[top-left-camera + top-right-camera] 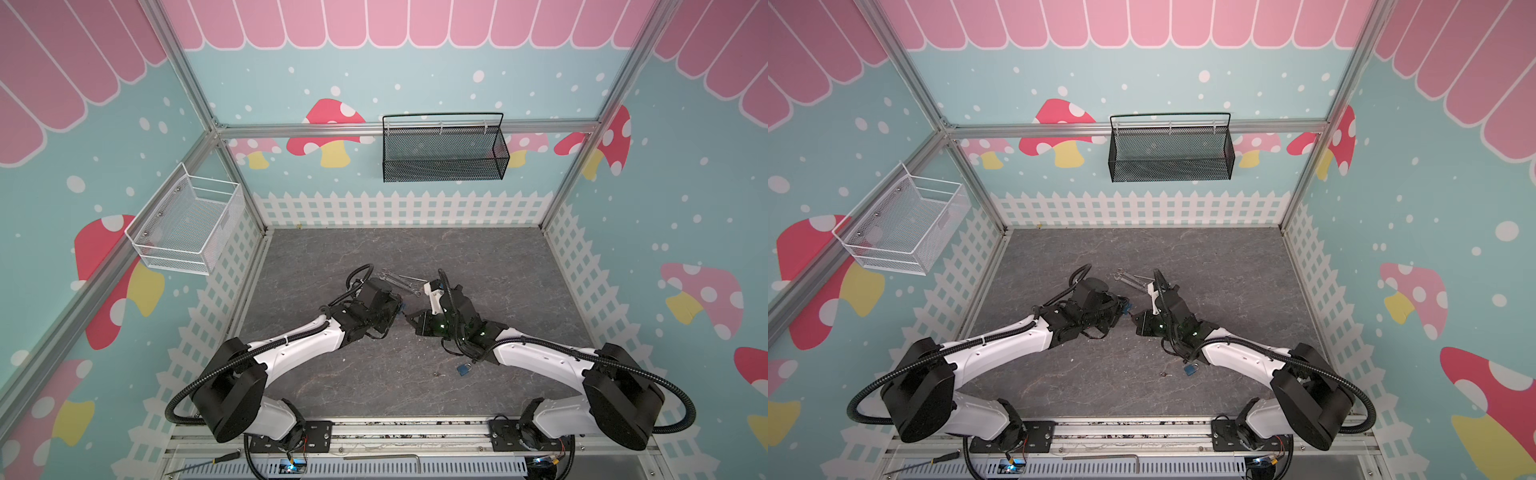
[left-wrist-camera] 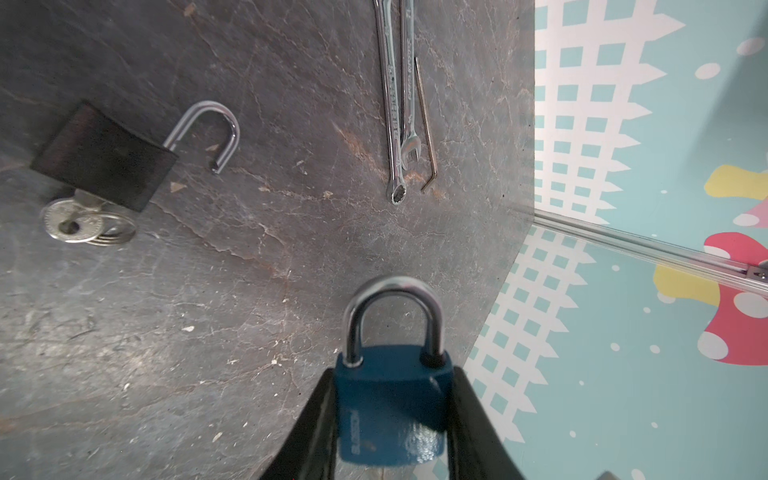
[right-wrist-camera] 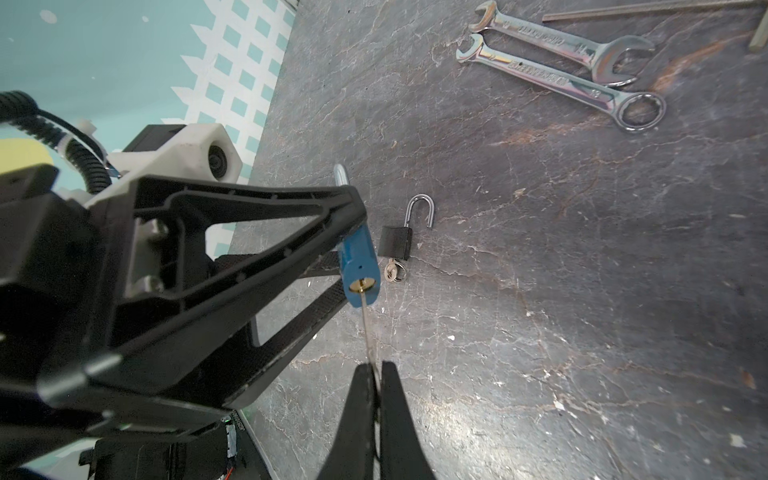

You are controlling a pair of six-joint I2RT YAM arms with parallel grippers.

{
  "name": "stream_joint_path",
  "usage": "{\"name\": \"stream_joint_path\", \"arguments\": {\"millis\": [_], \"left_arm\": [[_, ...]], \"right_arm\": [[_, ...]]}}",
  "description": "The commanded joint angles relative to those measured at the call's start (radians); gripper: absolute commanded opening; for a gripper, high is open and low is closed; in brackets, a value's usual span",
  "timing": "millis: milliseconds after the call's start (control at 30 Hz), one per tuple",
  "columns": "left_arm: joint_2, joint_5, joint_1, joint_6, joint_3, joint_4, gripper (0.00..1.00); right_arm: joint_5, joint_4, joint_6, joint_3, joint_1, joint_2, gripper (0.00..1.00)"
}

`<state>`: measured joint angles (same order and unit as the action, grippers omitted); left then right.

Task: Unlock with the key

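Looking like a robot test booth: metal frame holding mushroom-print walls, wrenches lying on tabletop.

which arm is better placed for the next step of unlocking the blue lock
Right. The right pincer is shut on the key, whose tip meets the keyhole of the blue padlock. The left pincer only clamps that padlock's body, holding it steady.

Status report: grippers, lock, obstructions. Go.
Left gripper clamped on blue padlock, shackle shut. Right gripper shut on key, tip at keyway. Nothing between them; open black padlock lies apart.
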<state>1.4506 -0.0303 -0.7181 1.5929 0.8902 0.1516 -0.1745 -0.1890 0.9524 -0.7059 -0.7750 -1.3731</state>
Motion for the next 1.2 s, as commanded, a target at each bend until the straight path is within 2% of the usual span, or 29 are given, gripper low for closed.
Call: {"name": "stream_joint_path", "arguments": {"millis": [0,267,533,867,1000,1167], "left_arm": [[-0.014,0.007,-0.002,-0.007,0.011,-0.035,0.0],[-0.029,-0.002,-0.011,-0.013,0.01,-0.013,0.0],[-0.015,0.022,-0.018,-0.006,0.02,-0.033,0.0],[0.01,0.046,-0.076,0.003,0.078,-0.045,0.0],[0.028,0.083,-0.09,0.03,0.075,-0.105,0.0],[0.031,0.093,-0.114,-0.013,0.103,-0.042,0.0]], "right_arm": [[0.032,-0.02,0.009,-0.035,-0.004,0.004,0.0],[0.084,-0.009,0.001,-0.038,0.002,0.015,0.0],[0.039,-0.025,0.005,-0.05,0.01,0.004,0.0],[0.052,-0.028,-0.018,-0.101,0.001,-0.026,0.0],[0.085,-0.009,-0.043,-0.129,-0.003,-0.035,0.0],[0.106,-0.011,-0.056,-0.142,-0.001,-0.02,0.0]]}}
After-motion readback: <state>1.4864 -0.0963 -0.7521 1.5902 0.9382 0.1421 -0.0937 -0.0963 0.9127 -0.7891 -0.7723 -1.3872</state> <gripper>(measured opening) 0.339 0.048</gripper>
